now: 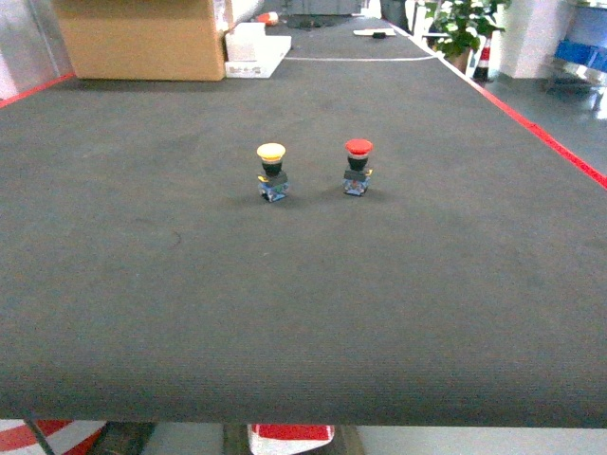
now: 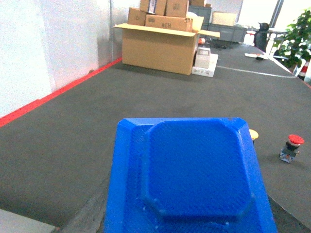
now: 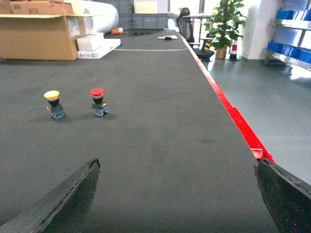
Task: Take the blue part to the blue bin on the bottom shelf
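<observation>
A dark grey desk with red edge strips carries two push-button switches side by side near its middle; the yellow-capped button stands upright to the left of the red-capped button, the two apart and untouched. In the left wrist view a blue part, a moulded plastic piece with a raised eight-sided panel, fills the lower frame close to the camera; the left jaws are hidden and their state cannot be told. In the right wrist view the right gripper has its dark jaws spread wide over bare desk, pinching nothing. A cardboard box sits at the far left corner; white boxes lie beside it; a potted plant stands beyond the far right edge.
</observation>
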